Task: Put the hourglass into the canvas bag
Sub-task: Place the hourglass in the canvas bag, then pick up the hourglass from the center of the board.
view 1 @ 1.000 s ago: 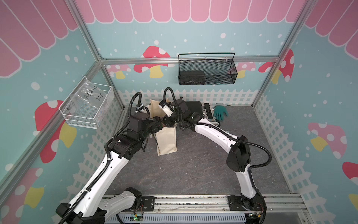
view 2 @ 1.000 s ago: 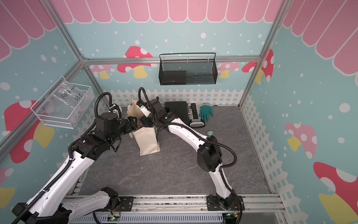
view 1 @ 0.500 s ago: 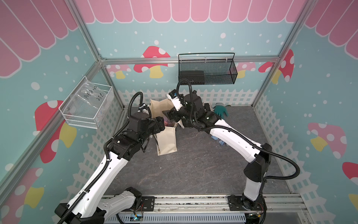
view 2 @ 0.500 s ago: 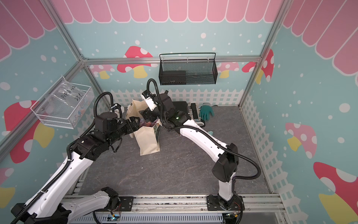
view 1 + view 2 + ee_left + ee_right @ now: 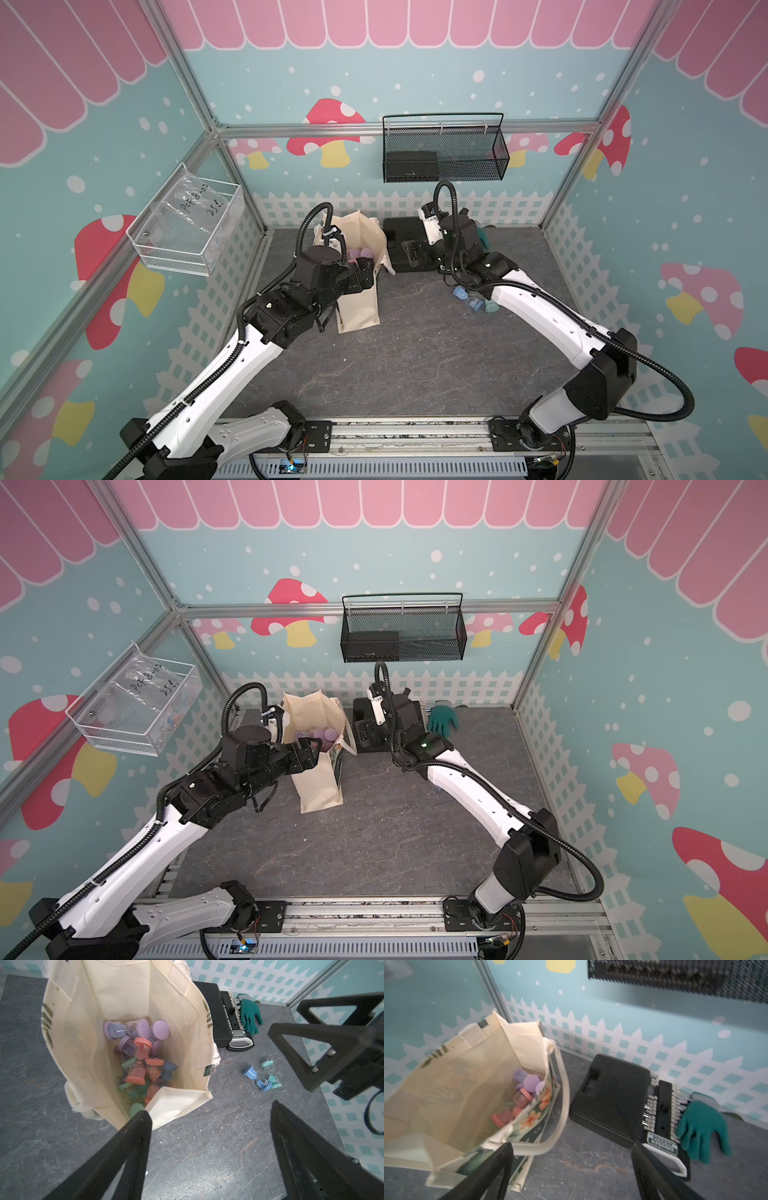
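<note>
Right of centre in a top view, we find the blue hourglass [image 5: 462, 294] lying on its side on the grey table [image 5: 415, 353], partly under the right forearm. Its long axis runs from upper left to lower right of that frame. The left wrist view shows it whole, with a teal hourglass [image 5: 271, 1073] just beside it, also on its side. Their caps sit close together at one end and spread a little at the other.

We note the right gripper [image 5: 411, 255] above and to the left of this pair in the top view, over the flat black case [image 5: 399, 230]. Its jaws are spread and nothing lies between them. Both loose hourglasses are near it but apart from it, back along the arm rather than ahead of the fingertips.

We find the left gripper [image 5: 365, 270] at the near rim of the canvas bag [image 5: 359, 303], left of centre in the frame. Its jaws are wide and empty. We cannot tell whether a finger touches the fabric. The loose pair lies well to its right, across bare table.

The canvas bag stands upright with its mouth open. A pile of hourglasses [image 5: 143, 1057] lies inside, in purple, coral, teal and blue. They rest at mixed angles with no common axis.
</note>
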Motion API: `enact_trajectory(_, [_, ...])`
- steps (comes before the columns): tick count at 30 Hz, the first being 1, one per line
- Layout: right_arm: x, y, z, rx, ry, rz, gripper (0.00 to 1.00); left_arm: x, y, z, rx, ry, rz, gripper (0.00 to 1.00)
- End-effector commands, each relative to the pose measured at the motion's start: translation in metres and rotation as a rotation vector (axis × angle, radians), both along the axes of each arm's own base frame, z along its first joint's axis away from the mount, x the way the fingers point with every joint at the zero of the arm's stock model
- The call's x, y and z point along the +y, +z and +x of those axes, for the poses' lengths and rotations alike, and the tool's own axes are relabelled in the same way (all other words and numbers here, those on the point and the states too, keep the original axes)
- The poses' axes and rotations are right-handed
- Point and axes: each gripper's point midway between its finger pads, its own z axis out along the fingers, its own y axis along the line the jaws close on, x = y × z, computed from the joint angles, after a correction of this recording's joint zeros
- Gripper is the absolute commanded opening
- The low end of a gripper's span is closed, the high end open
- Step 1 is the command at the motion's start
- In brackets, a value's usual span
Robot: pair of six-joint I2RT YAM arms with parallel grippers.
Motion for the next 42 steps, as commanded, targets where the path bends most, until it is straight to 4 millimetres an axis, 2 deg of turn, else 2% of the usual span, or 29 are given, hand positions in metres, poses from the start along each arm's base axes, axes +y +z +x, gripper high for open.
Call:
enact_trajectory(1, [-0.036, -0.022, 0.001, 0.056, -0.091, 0.026, 0.91, -0.008, -0.001, 0.004, -0.010, 0.002, -0.018, 0.88])
enact_trajectory(8, [-0.101, -0.080, 0.007, 0.159, -0.236, -0.034, 0.91, -0.034, -0.006, 0.001, -0.006, -0.055, -0.023, 0.88])
enact_trajectory(10, [-0.117, -0.104, 0.010, 0.210, -0.271, -0.050, 0.91, -0.045, -0.007, 0.000, -0.007, -0.079, -0.029, 0.88])
enact_trajectory(13, [-0.138, -0.132, 0.013, 0.273, -0.318, -0.059, 0.91, -0.059, -0.011, -0.001, -0.006, -0.110, -0.029, 0.88])
enact_trajectory(16, [-0.149, -0.153, 0.017, 0.312, -0.331, -0.043, 0.91, -0.070, -0.016, -0.001, -0.001, -0.130, -0.029, 0.88])
enact_trajectory(22, [-0.155, -0.196, 0.021, 0.389, -0.333, -0.034, 0.91, -0.084, -0.028, 0.000, 0.020, -0.157, -0.030, 0.88])
enact_trajectory(27, [-0.158, -0.223, 0.018, 0.443, -0.333, -0.043, 0.91, -0.091, -0.033, 0.000, 0.028, -0.170, -0.032, 0.88])
enact_trajectory(36, [-0.147, -0.242, -0.003, 0.512, -0.275, -0.005, 0.91, -0.092, -0.036, 0.002, 0.032, -0.165, -0.023, 0.88])
enact_trajectory(42, [-0.138, -0.245, -0.019, 0.541, -0.230, 0.020, 0.91, -0.093, -0.037, 0.004, 0.034, -0.162, -0.018, 0.88])
